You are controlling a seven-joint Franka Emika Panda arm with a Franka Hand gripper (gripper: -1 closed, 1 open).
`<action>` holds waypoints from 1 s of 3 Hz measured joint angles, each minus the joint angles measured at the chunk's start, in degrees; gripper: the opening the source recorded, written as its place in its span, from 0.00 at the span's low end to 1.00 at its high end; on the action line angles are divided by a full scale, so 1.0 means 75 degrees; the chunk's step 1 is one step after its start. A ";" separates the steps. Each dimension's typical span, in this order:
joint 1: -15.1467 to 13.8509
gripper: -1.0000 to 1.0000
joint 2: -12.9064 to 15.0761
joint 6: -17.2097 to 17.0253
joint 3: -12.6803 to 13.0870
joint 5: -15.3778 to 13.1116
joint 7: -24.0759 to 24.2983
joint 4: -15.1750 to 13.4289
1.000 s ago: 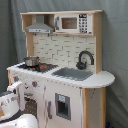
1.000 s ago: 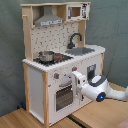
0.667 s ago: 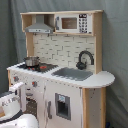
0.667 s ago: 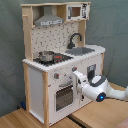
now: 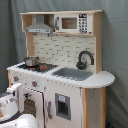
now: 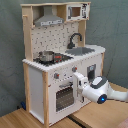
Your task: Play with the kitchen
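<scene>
Standing on the wooden tabletop (image 6: 100, 115) is the kitchen (image 6: 60, 60), white with light wood sides, in front of a grey curtain (image 5: 115, 45). Up top there's a hood (image 5: 40, 25) and a little microwave (image 5: 75, 23). On the counter a small pot (image 6: 46, 55) sits on the stove, and the black faucet (image 5: 84, 59) curves over the grey sink (image 5: 72, 74). The white arm (image 6: 97, 89) reaches in from the second exterior view's right, with its tool (image 6: 77, 80) right up against the front panel, right at the oven door's handle and below the knobs (image 6: 56, 76). Honestly can't tell if the tool is open or gripping anything.
</scene>
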 joint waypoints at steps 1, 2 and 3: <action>0.0456 0.00 0.0147 -0.0653 0.0122 0.0023 0.0066 -0.0048; 0.0848 0.00 0.0243 -0.1264 0.0245 0.0218 0.0087 -0.0030; 0.1166 0.00 0.0463 -0.1868 0.0344 0.0476 -0.0039 0.0083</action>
